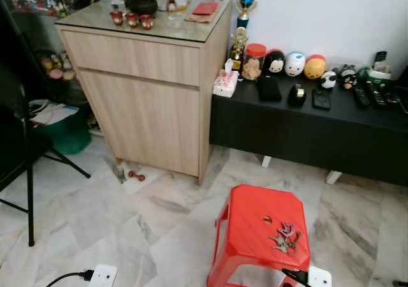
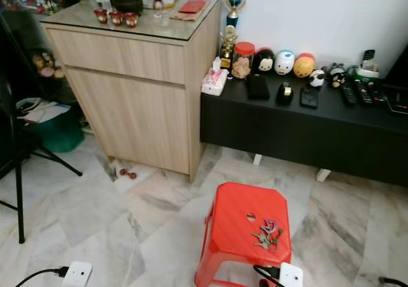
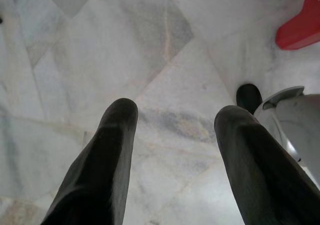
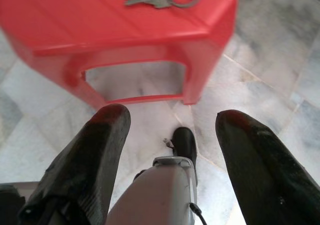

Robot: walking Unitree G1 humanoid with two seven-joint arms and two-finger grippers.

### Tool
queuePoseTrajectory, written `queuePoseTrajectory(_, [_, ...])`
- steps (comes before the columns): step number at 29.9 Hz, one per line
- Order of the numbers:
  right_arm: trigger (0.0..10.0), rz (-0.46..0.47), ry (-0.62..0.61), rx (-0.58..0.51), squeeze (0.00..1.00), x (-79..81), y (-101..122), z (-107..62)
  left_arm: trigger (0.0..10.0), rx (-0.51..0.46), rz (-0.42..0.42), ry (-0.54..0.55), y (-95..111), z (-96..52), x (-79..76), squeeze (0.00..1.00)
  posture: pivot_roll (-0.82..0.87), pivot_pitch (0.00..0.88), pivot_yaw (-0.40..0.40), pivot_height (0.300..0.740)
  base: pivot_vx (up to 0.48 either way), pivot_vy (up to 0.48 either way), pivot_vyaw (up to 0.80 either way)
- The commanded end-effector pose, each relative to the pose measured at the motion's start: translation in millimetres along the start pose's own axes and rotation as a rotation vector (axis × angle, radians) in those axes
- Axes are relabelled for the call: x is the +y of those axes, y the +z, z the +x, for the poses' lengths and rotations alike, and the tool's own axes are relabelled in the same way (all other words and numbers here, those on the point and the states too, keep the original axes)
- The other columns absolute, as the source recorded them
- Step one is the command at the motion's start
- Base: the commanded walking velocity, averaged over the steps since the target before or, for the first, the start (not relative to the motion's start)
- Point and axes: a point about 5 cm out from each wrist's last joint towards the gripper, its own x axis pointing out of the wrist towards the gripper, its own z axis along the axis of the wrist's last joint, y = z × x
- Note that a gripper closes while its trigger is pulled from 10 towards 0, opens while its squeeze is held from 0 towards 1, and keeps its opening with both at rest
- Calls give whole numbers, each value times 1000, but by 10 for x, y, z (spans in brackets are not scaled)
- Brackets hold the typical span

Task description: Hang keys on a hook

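Approaching is the step in hand: the keys (image 1: 284,237) lie untouched on the red stool (image 1: 252,220), toward its near right corner. One bunch is visible; its individual keys cannot be counted. There is one stool. No hook can be made out.

The right gripper (image 4: 172,130) hangs beside the stool, fingers spread wide, holding nothing. The left gripper (image 3: 175,130) hangs over bare floor away from the stool, equally spread and empty.

The next move likely calls for bringing the right gripper down over the keys.
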Motion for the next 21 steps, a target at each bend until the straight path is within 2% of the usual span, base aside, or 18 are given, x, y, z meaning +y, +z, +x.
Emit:
queuePoseTrajectory(1, [10000,5,-2,5,0,-6,-5,-1,10000,13,0,-2,-46,-10,2,0,71,0,-3,740,0,0,0])
queuePoseTrajectory(21, [10000,2,0,3,0,-5,-2,0,10000,1,5,-11,-32,-9,-2,0,70,0,-4,740,0,0,0])
